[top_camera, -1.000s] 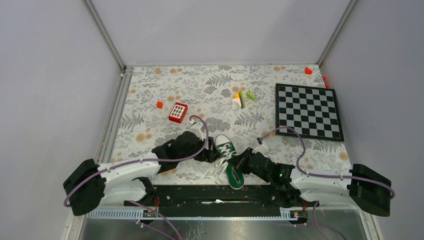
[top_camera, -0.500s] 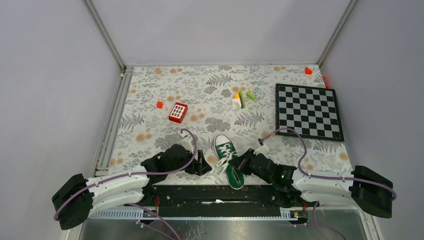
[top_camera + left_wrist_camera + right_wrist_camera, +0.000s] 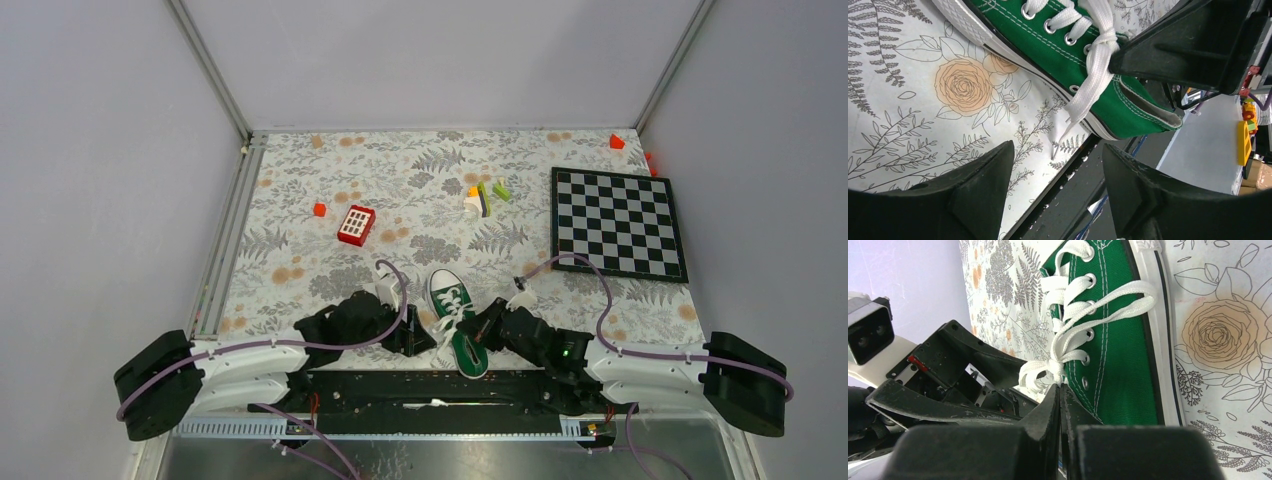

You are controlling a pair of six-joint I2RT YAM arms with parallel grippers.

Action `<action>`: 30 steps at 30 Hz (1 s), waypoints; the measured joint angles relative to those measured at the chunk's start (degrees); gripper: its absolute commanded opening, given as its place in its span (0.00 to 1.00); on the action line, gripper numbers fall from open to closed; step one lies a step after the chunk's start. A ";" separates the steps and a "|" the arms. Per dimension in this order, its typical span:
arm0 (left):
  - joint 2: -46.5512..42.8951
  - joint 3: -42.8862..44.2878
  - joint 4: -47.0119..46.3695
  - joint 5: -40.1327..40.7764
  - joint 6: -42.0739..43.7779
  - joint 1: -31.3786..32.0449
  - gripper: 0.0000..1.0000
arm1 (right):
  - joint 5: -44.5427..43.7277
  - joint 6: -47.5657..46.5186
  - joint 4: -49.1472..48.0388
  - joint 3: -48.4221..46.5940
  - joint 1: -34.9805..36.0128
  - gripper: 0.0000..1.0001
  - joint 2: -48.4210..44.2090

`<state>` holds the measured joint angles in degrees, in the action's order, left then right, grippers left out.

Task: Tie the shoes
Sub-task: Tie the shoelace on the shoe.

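Note:
The green shoe (image 3: 470, 352) lies at the table's near edge, its white toe cap pointing away from the arm bases. My right gripper (image 3: 472, 323) sits over its laces. In the right wrist view that gripper (image 3: 1059, 388) is shut on the white lace (image 3: 1040, 374) at the crossing by the top eyelets of the shoe (image 3: 1120, 355). My left gripper (image 3: 418, 338) is just left of the shoe. It stands open (image 3: 1058, 165) with nothing between its fingers. A loose lace end (image 3: 1073, 107) hangs from the shoe (image 3: 1058, 40) down to the mat just ahead of them.
A red-and-white keypad block (image 3: 356, 225) and a small red cube (image 3: 319, 209) lie farther back on the left. Coloured blocks (image 3: 485, 197) sit mid-back and a chessboard (image 3: 618, 222) lies at the right. The black base rail (image 3: 1088, 175) runs under the left gripper.
My left gripper pulled back from beside the laces toward the near edge, then slid right to the shoe's side, its jaws narrowing slightly. The right gripper and shoe stayed put.

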<state>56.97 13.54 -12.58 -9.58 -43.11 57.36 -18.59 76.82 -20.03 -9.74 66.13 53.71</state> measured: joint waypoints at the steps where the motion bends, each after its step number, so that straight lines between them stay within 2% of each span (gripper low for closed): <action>1: -0.17 0.00 -0.07 0.15 0.02 0.00 0.70 | 0.20 -0.13 0.00 0.00 0.00 0.00 0.00; 18: -1.75 -0.07 -0.87 0.79 0.13 0.00 0.70 | 0.72 -2.16 1.84 0.00 0.00 0.00 -3.72; 30: -0.33 -0.07 -2.16 0.72 0.15 0.00 0.70 | 4.81 -3.74 1.73 -0.92 0.00 0.00 -0.22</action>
<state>56.64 13.47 -14.74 -8.86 -42.96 57.36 -13.78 73.08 -18.31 -10.66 66.13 53.49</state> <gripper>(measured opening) 0.698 0.015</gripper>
